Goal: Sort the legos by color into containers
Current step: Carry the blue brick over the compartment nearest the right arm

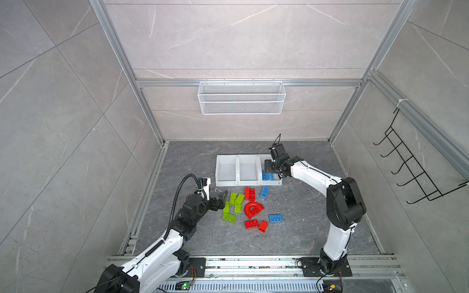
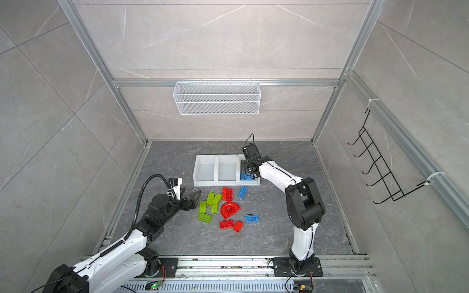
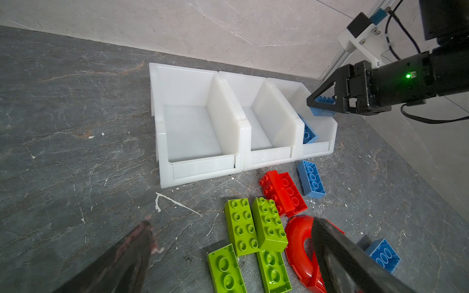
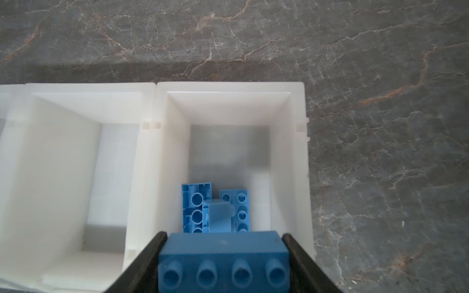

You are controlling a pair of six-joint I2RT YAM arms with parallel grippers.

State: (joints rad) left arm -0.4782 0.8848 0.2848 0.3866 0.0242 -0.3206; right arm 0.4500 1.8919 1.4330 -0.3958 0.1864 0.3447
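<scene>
Right end effector (image 4: 224,237) grasping blue plastic brick (image 4: 223,258) above rightmost white plastic bin (image 4: 228,87). Left end effector (image 3: 231,222) released, empty, near lime-green plastic bricks (image 3: 269,223).

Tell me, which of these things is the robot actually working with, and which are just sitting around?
Part of the job:
green bricks, red bricks, loose blue bricks, white bins, held blue brick between the right fingers.

Just there:
wire basket, black hook rack, both on walls.
</scene>
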